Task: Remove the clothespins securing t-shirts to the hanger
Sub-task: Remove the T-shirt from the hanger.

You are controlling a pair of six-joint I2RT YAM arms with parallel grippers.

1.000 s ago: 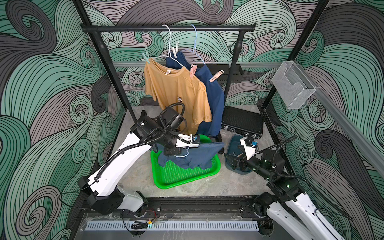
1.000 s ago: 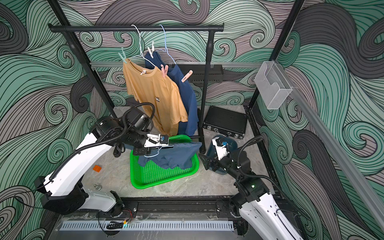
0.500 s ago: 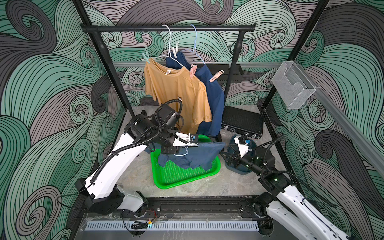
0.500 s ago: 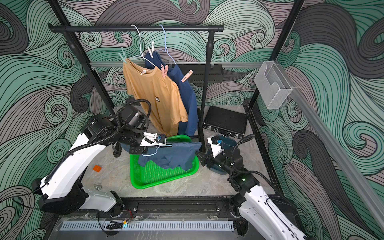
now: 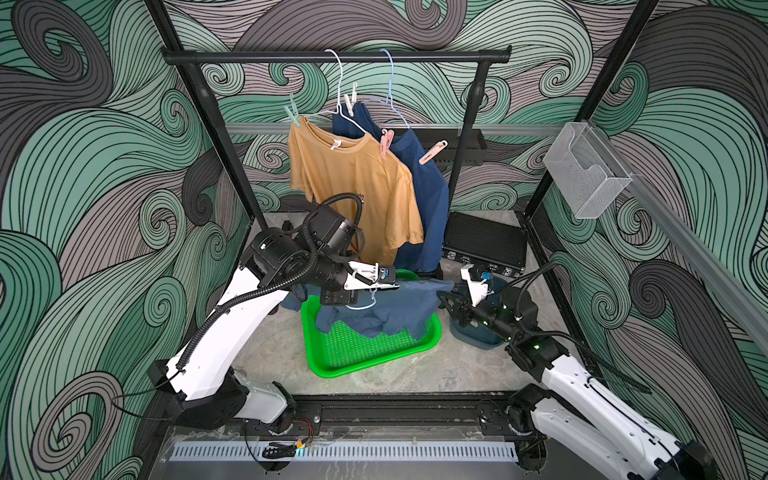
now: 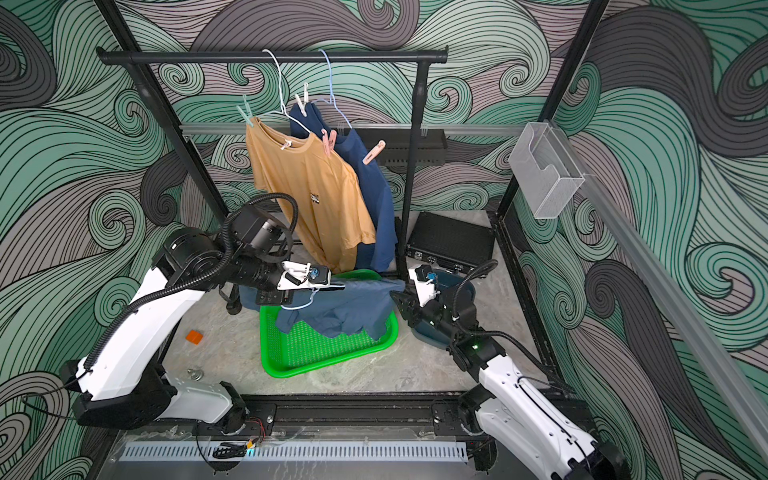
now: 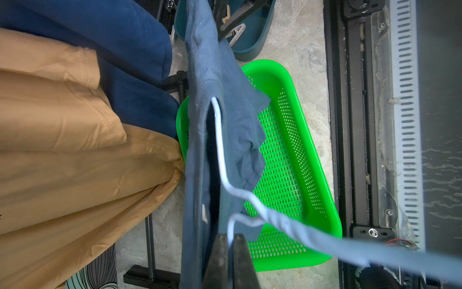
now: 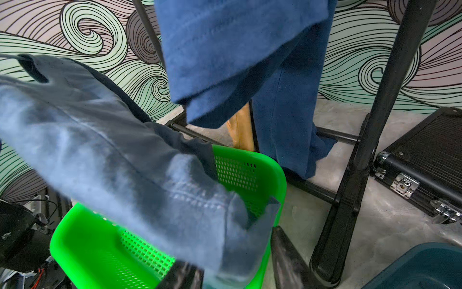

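My left gripper [image 7: 231,236] is shut on a pale wire hanger [image 7: 220,150] that carries the medium blue t-shirt [image 5: 399,309] over the green basket [image 5: 374,357]. My right gripper [image 8: 230,247] has its jaws apart on either side of that shirt's sleeve end [image 8: 225,225]. On the rail hang the mustard t-shirt [image 5: 357,187] and the navy t-shirt [image 5: 432,208]. Clothespins sit on their hangers: mint [image 5: 293,114], white [image 5: 350,99], pink [image 5: 385,141] and peach [image 5: 432,153]. Two loose clothespins [image 7: 236,31] lie in the dark blue bin [image 5: 478,336].
The black rack's rail [image 5: 332,56] and right post [image 8: 375,125] stand close behind the basket. A black case [image 5: 482,243] lies at the back right. A clear box [image 5: 586,174] hangs on the right wall. A small orange piece [image 6: 194,336] lies on the floor.
My right gripper has moved from above the blue bin leftwards to the blue shirt's sleeve, and its jaws have narrowed. The left arm has lifted the hanger slightly.
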